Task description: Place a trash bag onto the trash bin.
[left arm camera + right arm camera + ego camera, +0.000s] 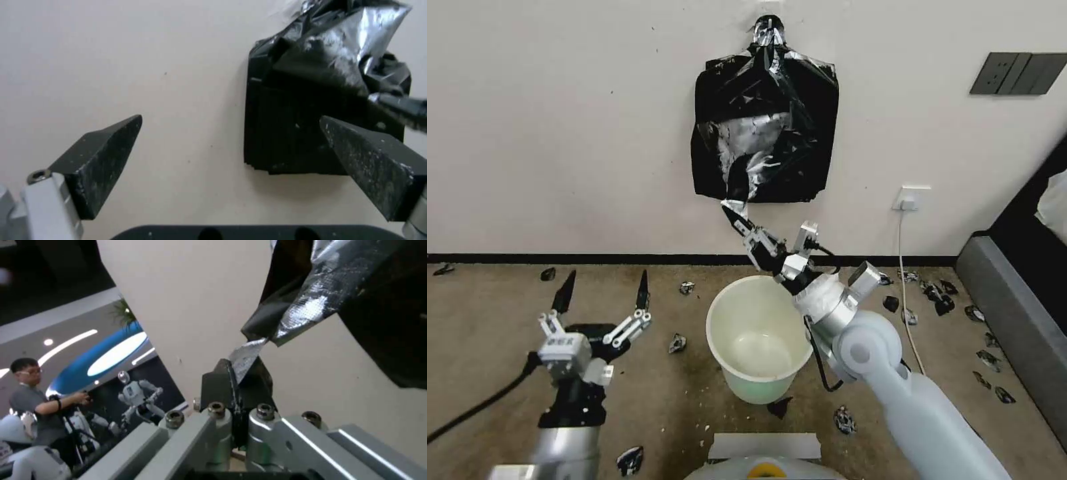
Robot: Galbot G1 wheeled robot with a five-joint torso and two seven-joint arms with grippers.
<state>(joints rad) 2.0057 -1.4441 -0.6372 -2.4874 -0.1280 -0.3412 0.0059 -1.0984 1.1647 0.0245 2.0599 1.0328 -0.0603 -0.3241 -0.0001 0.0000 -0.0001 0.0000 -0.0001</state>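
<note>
**Operator:** Start at your left. What are the fingers doing?

**Observer:** Your left gripper is held high over the brown carpet floor, well to the left of the round cream-white plastic bin. Its two black pointed fingers are spread wide apart, tips up, with nothing between them and nothing touching them. In your left wrist view the same fingers frame the cream wall, and the flat squarish stack of black bags sits on that wall beside the far finger.

**Operator:** And the bin?

**Observer:** It stands upright on the carpet, straight below the stack of black bags that hangs on the wall from silver tape. You can see down to its pale bottom: the bin holds nothing, and no bag lies over its rim. Small torn black scraps are scattered on the carpet to both sides of it.

**Operator:** Then the right side.

**Observer:** Your right gripper reaches in from the right, above the bin's rim, to the lower edge of the stack. Its fingers are pressed together on a thin glossy black plastic bag; they pinch a silvery, crinkled corner of it. The trash bag is up at the wall above the bin, pulled down a little from the stack's bottom edge towards your gripper, not touching the bin.
</note>
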